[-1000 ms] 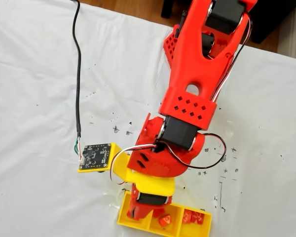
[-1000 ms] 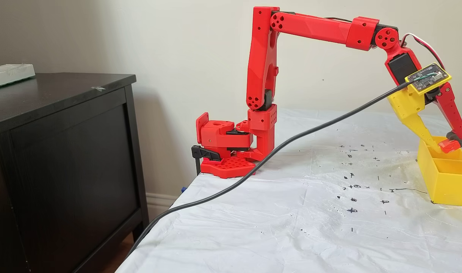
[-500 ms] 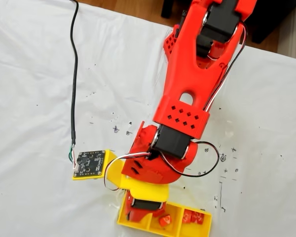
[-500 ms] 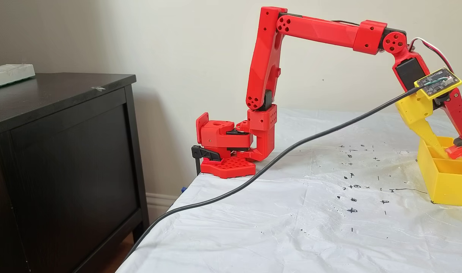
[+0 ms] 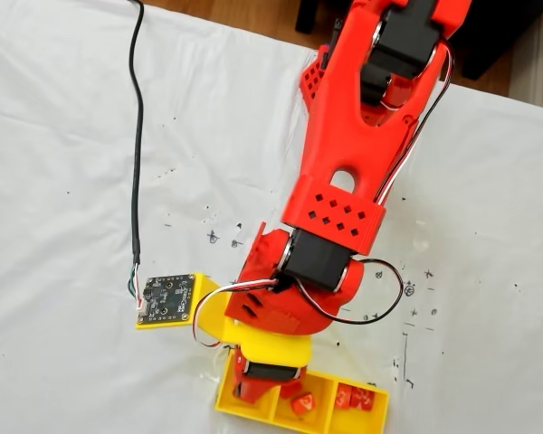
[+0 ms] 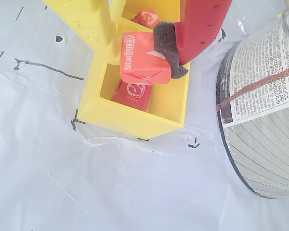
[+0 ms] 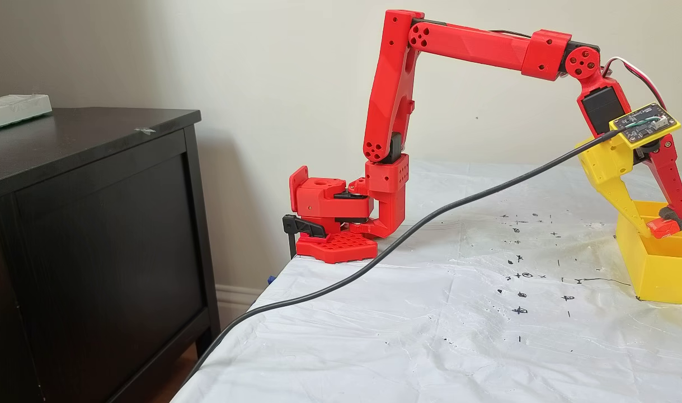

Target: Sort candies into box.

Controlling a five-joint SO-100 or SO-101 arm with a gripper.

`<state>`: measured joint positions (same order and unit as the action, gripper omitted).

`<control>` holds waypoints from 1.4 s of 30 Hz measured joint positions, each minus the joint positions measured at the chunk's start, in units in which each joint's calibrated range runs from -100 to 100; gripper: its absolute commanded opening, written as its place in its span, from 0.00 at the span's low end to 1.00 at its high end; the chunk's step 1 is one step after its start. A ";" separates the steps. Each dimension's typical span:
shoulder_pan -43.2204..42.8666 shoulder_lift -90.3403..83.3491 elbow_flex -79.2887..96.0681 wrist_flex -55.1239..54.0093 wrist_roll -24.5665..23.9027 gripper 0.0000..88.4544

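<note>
Count, all views.
Candies: 3 in wrist view (image 6: pixel 143 57), (image 6: pixel 133 94), (image 6: pixel 147 18); box (image 6: pixel 135 120): 1; gripper (image 6: pixel 142 50): 1; tin (image 6: pixel 265 110): 1.

Table under a wrinkled white sheet

We see the table (image 7: pixel 430 336) draped in a white sheet (image 5: pixel 63 181) dotted with black pen marks (image 7: pixel 520 309); on it rest the yellow box (image 7: pixel 657 274), the arm's red base (image 7: pixel 335 246), a black cable (image 7: pixel 374 263) and, beside the box in the wrist view, a printed round container (image 6: pixel 265 110).
</note>
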<state>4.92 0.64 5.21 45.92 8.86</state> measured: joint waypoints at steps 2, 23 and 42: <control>0.00 0.00 -0.35 0.00 0.00 0.37; 0.00 0.00 -0.79 0.47 -1.27 0.00; -3.41 -31.06 31.25 -3.30 -6.94 0.00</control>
<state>1.50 -30.42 36.46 42.62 1.93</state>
